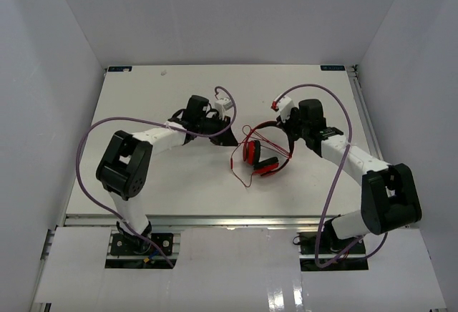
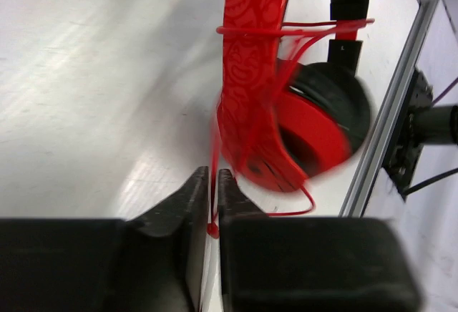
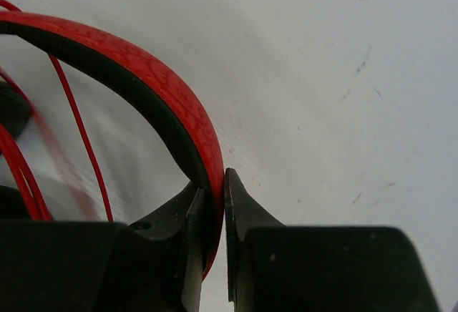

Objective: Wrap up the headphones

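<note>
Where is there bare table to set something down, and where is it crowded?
Bare table: the far strip behind both arms, and the near strip before the headphones. Crowded: the centre, where left end effector and right end effector flank them and their cable.

Legible text, brands, numbers, signs: none found. An embossed figure pattern is borne by the red band of the headphones; no letters are made out. The blue corner tags are too small to be read.
</note>
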Available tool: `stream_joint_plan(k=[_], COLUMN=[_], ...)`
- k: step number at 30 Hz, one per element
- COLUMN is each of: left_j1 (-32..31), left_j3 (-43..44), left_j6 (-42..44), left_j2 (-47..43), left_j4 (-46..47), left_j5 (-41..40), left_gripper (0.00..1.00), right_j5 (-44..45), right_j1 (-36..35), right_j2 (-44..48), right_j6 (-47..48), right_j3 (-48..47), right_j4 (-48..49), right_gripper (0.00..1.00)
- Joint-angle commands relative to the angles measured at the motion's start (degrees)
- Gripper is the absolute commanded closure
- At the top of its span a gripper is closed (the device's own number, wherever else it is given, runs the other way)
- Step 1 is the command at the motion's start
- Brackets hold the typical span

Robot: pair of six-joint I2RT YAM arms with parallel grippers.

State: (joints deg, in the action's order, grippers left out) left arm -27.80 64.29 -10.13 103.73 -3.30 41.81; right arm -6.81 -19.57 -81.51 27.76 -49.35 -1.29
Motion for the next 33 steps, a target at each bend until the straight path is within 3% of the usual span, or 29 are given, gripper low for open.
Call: stream_joint_plan(k=[1,7,14,16,20,21,23,25,29,33], left_j1=[3.55,3.71,4.19,4.82,5.56,5.60,5.65,5.65,5.65,5.65], left_j3=[10.65,18.58,16.44,14.23,6.97,3.84,-2.09,-9.08,-23.89,-33.05], left_j6=[-1.27,-0.68,-0.41,-0.85,-1.94,-2.21,-2.88,-3.58,-5.13,-5.29], left_j2=[3.84,11.88,9.14,5.63,-4.20,-8.02,-14.97,-23.06,-40.12,-51.53], left_j4=[-7.19,-11.98,-11.59,-10.40,-6.53,-5.44,-1.34,2.99,11.40,12.55], left_j5=[-0.04,1.43,-4.53,-9.29,-16.33,-16.97,-17.32,-16.20,-12.45,-10.61], left_gripper=[0.71,0.68,0.68,0.63,0.44,0.38,0.15,0.04,0.02,0.02], right_j5=[5.16,0.75,-0.86,-1.36,-2.41,-2.88,-3.92,-2.95,-1.09,3.63], right_j1=[0.65,0.22,0.14,0.22,1.45,2.34,4.05,5.05,5.68,5.70], right_j2=[-4.66,-12.19,-16.91,-17.30,-14.98,-13.59,-8.30,-2.90,9.88,18.96], right_j6=[-3.09,-5.34,-7.00,-6.87,-6.49,-6.57,-6.88,-7.16,-11.10,-19.66], right_j3=[-3.46,-8.64,-11.59,-11.72,-11.53,-10.76,-9.39,-8.12,-4.58,1.06], right_j4=[2.24,-1.47,-4.48,-5.60,-8.02,-7.99,-7.94,-8.19,-7.98,-5.74], right_gripper=[0.92,0.92,0.92,0.77,0.20,0.11,0.10,0.10,0.10,0.10])
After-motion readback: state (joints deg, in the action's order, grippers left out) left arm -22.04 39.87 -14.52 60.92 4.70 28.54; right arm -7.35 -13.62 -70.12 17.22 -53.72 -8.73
